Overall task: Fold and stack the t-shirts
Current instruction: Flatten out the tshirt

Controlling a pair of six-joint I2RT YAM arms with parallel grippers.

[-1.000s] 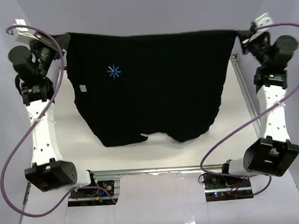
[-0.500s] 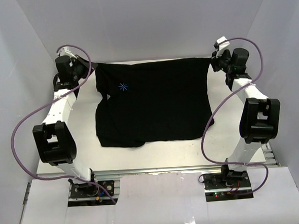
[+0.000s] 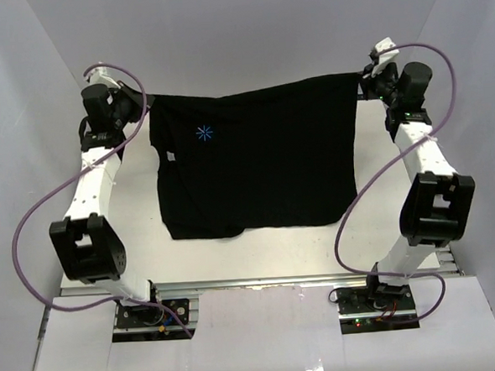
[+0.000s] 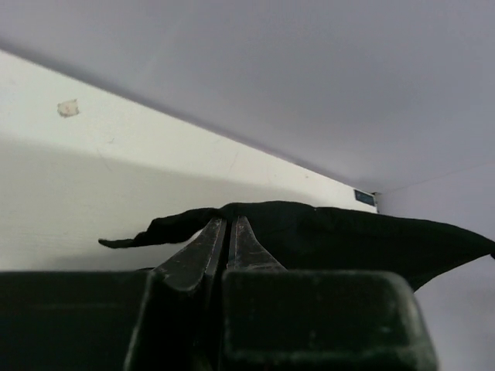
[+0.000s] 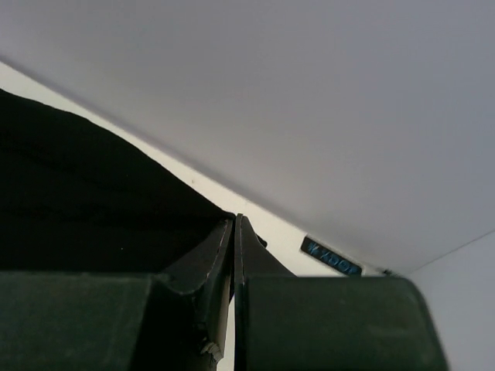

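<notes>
One soft matte black t-shirt [image 3: 259, 172] stretches between left gripper [image 3: 146, 115] and right gripper [image 3: 364, 85], each clamped on a far corner

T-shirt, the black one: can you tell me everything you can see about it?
The t-shirt is plain black, soft-looking matte cloth. It has a small blue star-like mark and a tiny white tag near its left side. It is spread wide over the white table. Its far edge is pulled nearly straight between the left gripper and the right gripper, each shut on a corner. Its near part seems to rest on the table, and the near edge is a bit rumpled at the left.
</notes>
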